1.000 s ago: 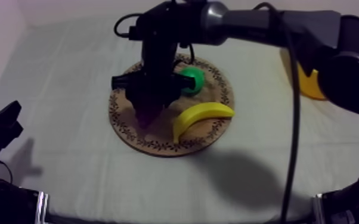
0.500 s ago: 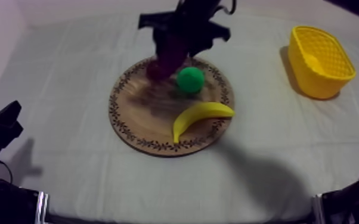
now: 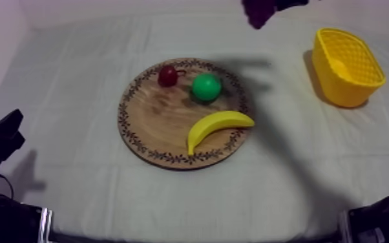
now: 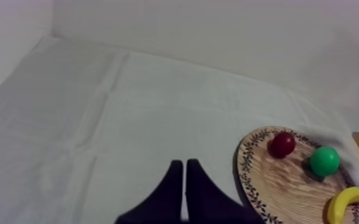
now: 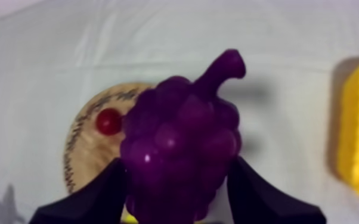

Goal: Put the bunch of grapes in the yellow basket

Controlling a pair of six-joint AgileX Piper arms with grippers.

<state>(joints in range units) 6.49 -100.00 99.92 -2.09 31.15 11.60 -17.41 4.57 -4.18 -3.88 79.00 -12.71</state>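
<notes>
Half a second ago the right arm was already lifted over the far edge of the wooden board [image 3: 161,139], with the bunch of grapes [image 3: 260,11] well above the wood. Now the grapes are high up at the far side of the scene, past the board and somewhat left of the yellow basket [image 3: 349,87], and only their shadow falls on the far right rim of the board. One second ago the arm was covering the middle of the board. Now the whole board is in sight again.

In the right wrist view the right gripper [image 5: 178,164] pinches the grapes between its two black fingers, one finger on each side, with the stem pointing away from the camera. The grapes hang in the air over the cloth [image 3: 74,97], between the board and the basket.

The banana [image 3: 218,126] and the green round fruit [image 3: 206,86] lie on the board in the same places as before. The small red fruit [image 3: 167,75] sits at the far left part of the board, near the green one but apart from it.

The basket stands at the far right of the table, well apart from the board. What is inside it I cannot tell.

The left gripper [image 4: 185,167] has not moved. It rests at the near left, with its fingers pressed together on nothing.
</notes>
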